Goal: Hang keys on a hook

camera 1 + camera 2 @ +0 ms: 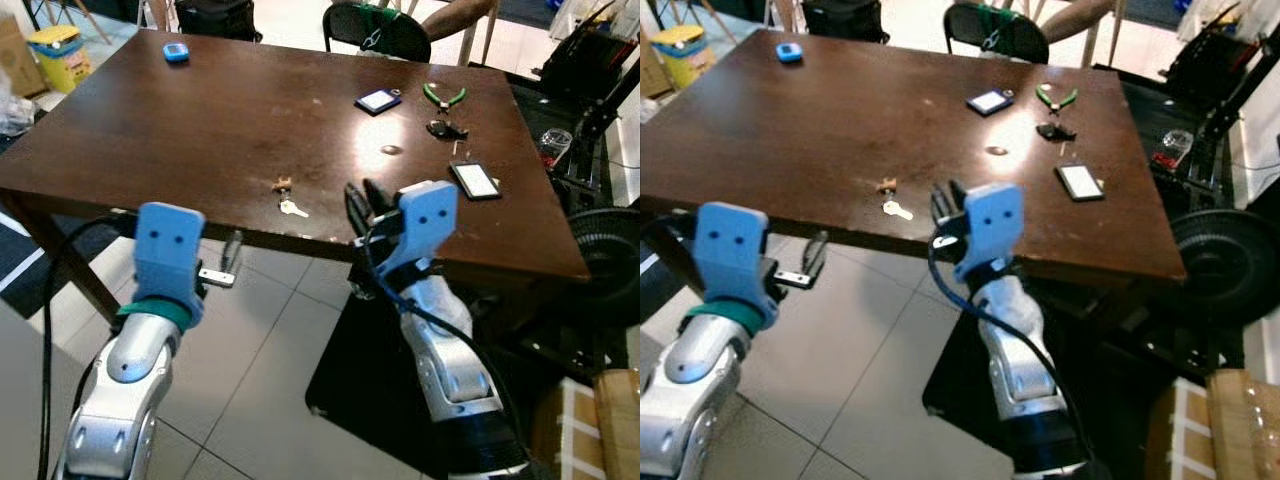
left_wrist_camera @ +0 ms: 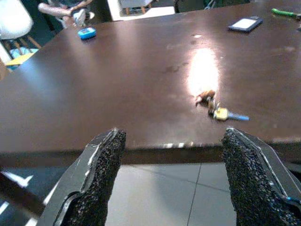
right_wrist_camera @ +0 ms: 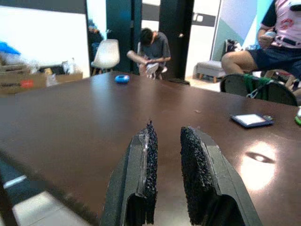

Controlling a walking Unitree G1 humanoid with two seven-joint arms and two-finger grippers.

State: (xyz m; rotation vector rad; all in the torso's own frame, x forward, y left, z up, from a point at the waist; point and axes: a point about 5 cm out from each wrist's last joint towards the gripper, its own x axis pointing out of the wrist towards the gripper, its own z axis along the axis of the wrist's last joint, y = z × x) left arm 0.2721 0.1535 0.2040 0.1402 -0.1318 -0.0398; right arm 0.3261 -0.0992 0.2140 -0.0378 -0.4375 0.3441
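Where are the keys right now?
The keys lie on the dark wooden table near its front edge, just ahead of and between the left claw and right claw.

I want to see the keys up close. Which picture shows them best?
The left wrist view: the keys lie large and sharp on the brown table, beyond the open left tool. Both eye views show them small, near the table's front edge. The right wrist view misses them.

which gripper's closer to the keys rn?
Right. The right gripper is at the table edge just beside the keys; the left gripper is out past the edge, off the table.
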